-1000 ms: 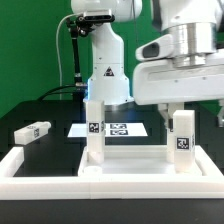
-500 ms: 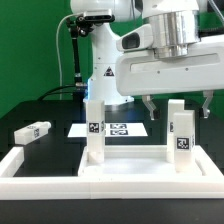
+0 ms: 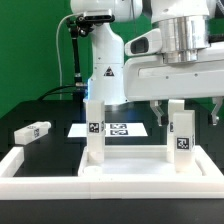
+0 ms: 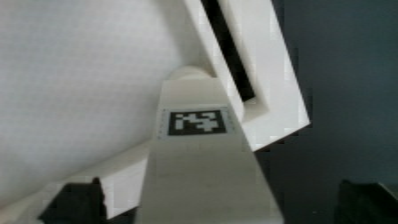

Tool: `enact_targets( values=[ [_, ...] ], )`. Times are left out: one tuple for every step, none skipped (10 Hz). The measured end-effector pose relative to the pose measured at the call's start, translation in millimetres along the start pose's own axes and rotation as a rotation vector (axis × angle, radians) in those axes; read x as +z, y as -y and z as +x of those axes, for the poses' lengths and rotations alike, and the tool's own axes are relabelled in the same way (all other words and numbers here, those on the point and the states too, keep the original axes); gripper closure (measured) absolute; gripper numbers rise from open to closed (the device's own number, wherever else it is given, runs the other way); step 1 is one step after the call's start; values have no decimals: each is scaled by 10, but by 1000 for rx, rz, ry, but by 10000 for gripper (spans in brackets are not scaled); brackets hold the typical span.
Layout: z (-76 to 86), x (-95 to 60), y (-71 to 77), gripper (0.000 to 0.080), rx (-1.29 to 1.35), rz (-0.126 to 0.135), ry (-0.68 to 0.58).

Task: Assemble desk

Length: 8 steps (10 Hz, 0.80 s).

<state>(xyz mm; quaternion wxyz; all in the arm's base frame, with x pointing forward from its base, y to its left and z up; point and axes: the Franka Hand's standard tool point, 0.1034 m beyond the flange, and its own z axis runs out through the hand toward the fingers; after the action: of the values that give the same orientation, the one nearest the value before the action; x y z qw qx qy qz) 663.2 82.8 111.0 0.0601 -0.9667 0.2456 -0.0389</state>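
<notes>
Exterior view, read from its left: a short square white plastic leg post with black-and-white tags (image 3: 32, 131) lies on its side on the dark bench (image 3: 45, 108), well apart from the rest. Next comes the long low white L-shaped border rail (image 3: 20, 166), which runs along the near edge. Inside the rail sits the white plastic rectangular desk panel with a raised rim (image 3: 130, 170), and three more tagged white leg posts stand upright on it, one (image 3: 94, 131) toward the view's left and two (image 3: 180, 135) toward its right. Behind the panel, the marker board (image 3: 117, 129) lies flat on the bench in front of the arm's white base (image 3: 107, 72). Above one of the right-hand upright posts hangs the claw (image 3: 186, 110), its dark fingers (image 3: 156, 112) spread wide to either side of the post's top, gripping nothing. Wrist view shows that tagged post (image 4: 199, 150) between the two dark fingertips (image 4: 71, 203), apart from both, with the panel (image 4: 89, 80) beneath.
</notes>
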Motion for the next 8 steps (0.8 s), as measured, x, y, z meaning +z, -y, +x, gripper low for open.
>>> enact_targets(
  values=[
    [0, 1, 0, 182, 22, 0, 0],
    [0, 1, -1, 358, 39, 0, 0],
    [-3, 6, -5, 509, 133, -1, 1],
    [-14, 10, -6, 509, 202, -3, 5],
    [-14, 10, -8, 509, 251, -3, 6],
    [-15, 11, -9, 509, 291, -4, 6],
    [-28, 15, -5, 509, 433, -8, 10],
    [-42, 21, 17, 509, 630, -13, 14]
  ],
)
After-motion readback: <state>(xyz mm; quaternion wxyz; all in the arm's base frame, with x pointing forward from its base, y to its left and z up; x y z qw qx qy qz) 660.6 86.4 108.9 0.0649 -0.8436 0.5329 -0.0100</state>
